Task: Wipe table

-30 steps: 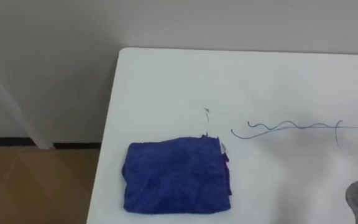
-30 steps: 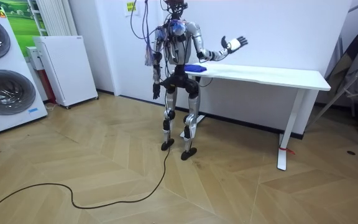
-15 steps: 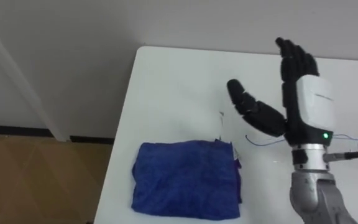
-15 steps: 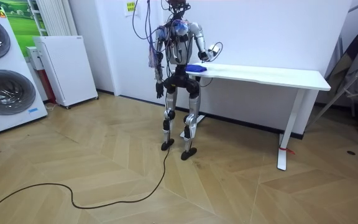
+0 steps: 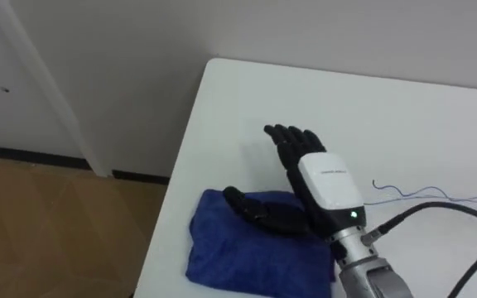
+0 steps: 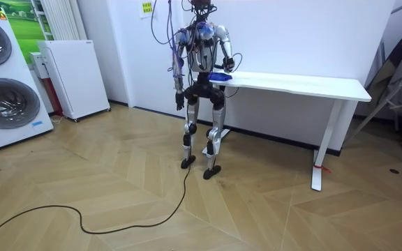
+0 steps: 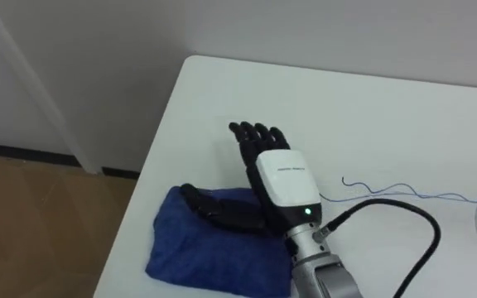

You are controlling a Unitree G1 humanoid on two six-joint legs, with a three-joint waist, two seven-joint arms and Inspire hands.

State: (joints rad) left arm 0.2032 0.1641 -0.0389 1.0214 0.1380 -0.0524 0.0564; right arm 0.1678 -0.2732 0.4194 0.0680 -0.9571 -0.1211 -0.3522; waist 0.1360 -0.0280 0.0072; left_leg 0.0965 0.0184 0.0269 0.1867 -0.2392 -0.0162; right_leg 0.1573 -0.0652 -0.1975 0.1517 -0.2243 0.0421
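A folded blue cloth [image 5: 234,257] lies near the left front corner of the white table [image 5: 305,91]. My right hand [image 5: 321,184] is above the cloth's right part, palm down. Its fingers [image 5: 292,142] are straight and reach past the cloth's far edge over the table, and the thumb [image 5: 259,212] is spread above the cloth. A thin blue pen scribble [image 5: 421,197] runs over the tabletop to the right of the hand. In the room view I stand at the table's left end, with my left hand [image 6: 179,104] hanging by my hip.
The table's left edge [image 5: 176,174] drops to a wooden floor [image 5: 48,232], with a white wall behind it. In the room view a white cabinet [image 6: 72,77] and a washing machine [image 6: 5,84] stand far off at the left. The tabletop stretches bare to the right.
My right hand has come down from its raised position over the table and is now above the blue cloth. The eye view has shifted a little to the left.
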